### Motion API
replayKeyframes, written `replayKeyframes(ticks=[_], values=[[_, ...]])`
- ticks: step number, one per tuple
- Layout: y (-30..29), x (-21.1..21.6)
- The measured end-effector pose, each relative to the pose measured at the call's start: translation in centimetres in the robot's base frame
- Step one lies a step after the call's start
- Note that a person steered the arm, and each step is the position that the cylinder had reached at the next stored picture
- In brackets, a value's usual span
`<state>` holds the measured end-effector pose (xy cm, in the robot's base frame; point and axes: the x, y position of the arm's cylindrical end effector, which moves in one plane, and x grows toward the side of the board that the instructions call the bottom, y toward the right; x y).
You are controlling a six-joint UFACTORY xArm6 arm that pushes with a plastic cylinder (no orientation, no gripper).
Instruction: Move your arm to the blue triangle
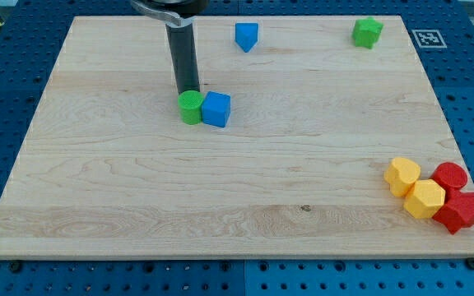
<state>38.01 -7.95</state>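
Nearest you runs the front edge of the wooden bench, and close to it, far toward the view's right and bottom from the tool, lies a red star-like block.

Starting at the left, you see the tool as a straight dark rod, upright. It has nothing to open or close and holds nothing. My tip stands at the top edge of a green cylinder. You cannot quite tell from this angle whether they touch. A blue cube sits against that cylinder, just right of my tip and slightly below it.

The blue triangle lies apart from my tip, toward the view's top and right, near the bench's far edge, with bare wood between them.

Further right of the tool, well apart, a green block sits near the top right corner. Its shape is hard to make out.

Far right and below the tool, two yellow blocks huddle with a red cylinder and the red star-like block.
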Motion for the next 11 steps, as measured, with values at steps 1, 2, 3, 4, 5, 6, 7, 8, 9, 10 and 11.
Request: replayKeyframes(ticks=[1,2,3,4,5,6,7,8,9,10,11], values=[[-1.3,-1.1],[-1.4,-2.1],[-1.4,-2.1],[-4.1,-4.4],[-7.5,-10.1],[-6.2,-15.6],[0.0,-18.1],[9.0,-18.3],[13.4,-13.9],[11.1,-8.9],[10.3,-10.6]])
